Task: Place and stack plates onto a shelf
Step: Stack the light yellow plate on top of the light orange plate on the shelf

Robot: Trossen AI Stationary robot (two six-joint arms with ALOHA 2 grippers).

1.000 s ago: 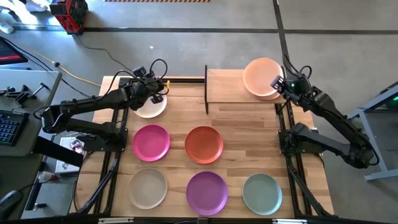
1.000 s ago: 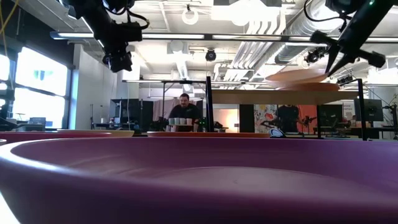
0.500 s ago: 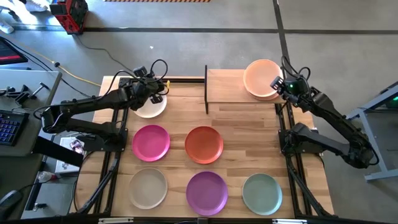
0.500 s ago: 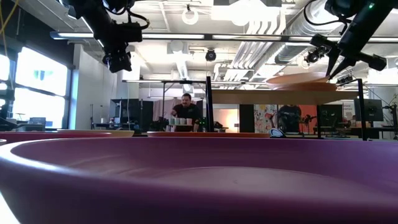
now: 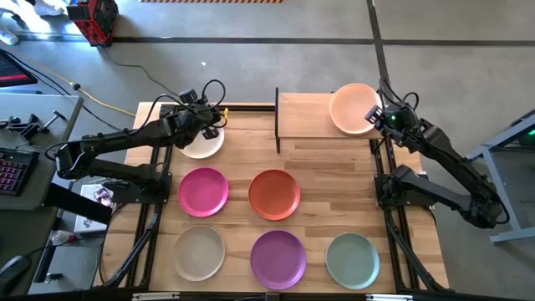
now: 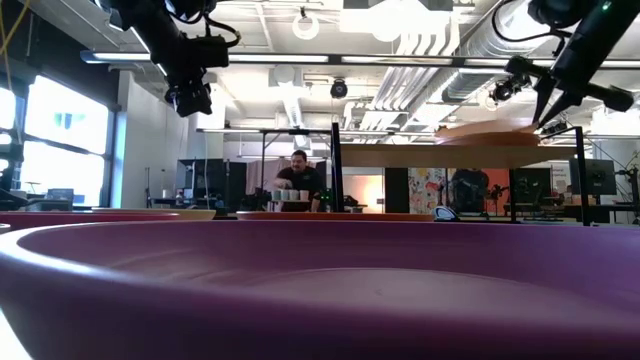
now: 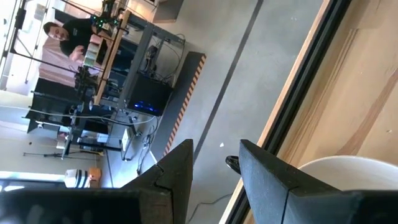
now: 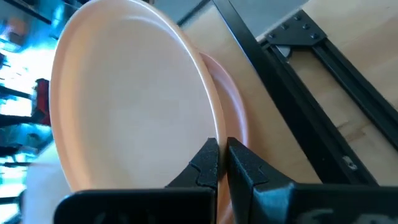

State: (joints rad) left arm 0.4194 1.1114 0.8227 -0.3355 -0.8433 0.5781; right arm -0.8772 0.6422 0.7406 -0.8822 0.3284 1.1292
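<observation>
Peach plate (image 5: 352, 108): on salmon plate (image 8: 231, 134) atop shelf (image 5: 305, 115); right claw (image 5: 380, 116) pinches its rim. Likely stiff, light, slick; grip the rim. Left claw (image 5: 212, 124) released, over cream plate (image 5: 201, 145).

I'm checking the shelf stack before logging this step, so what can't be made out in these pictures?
- High view: the salmon plate on the shelf is almost wholly covered by the peach plate.
- Right wrist view: the peach plate hides most of the salmon plate.
- Low view: the purple plate fills the foreground and blocks the table.
</observation>
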